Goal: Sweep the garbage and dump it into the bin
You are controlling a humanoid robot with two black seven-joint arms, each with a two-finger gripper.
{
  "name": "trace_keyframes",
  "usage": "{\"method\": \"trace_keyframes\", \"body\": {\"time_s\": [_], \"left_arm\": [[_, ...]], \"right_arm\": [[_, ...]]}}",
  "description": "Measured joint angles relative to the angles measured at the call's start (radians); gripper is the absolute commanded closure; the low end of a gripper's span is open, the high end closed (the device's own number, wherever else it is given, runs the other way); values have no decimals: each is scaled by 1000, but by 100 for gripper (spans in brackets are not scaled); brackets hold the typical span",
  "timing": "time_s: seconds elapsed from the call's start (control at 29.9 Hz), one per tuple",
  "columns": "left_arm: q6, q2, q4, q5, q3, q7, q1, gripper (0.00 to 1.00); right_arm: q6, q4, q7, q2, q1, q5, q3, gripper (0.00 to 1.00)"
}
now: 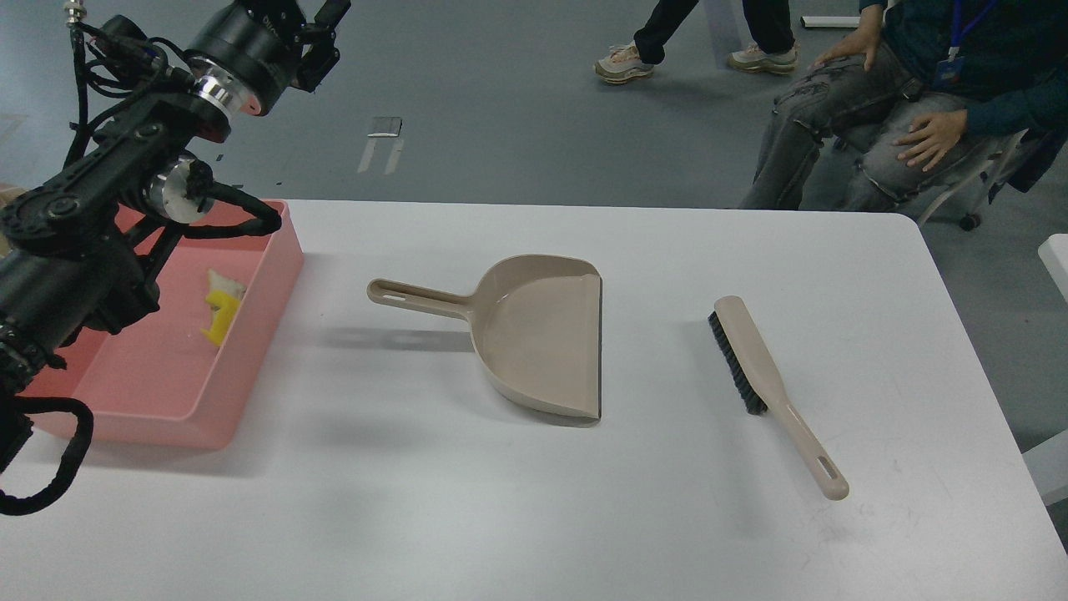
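Note:
The pink bin [250,367] stands at the table's left edge. Inside it, by the right wall, lie the yellow sponge piece [219,317] and the white bread slice [225,285], touching each other. My left gripper [328,35] is raised high above the bin's far corner, at the top edge of the view. Its fingers stand apart and hold nothing. The left arm hides part of the bin's left side. My right gripper is out of view.
A beige dustpan [542,334] lies empty at the table's middle, handle pointing left. A beige hand brush [755,367] with black bristles lies to its right. A seated person [901,125] is beyond the far right corner.

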Motion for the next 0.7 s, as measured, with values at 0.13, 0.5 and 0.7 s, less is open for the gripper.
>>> {"method": "trace_keyframes", "body": {"time_s": [0.13, 0.5, 0.7], "left_arm": [[-102, -62, 115, -52, 0, -21, -43, 2], [-220, -187, 264, -63, 20, -48, -52, 2], [-220, -221, 308, -58, 63, -72, -17, 2]], "right_arm": [[3, -90, 82, 122, 15, 0, -1, 2], [5, -148, 208, 366, -84, -2, 3, 2], [2, -170, 218, 427, -140, -1, 14, 2]]}}
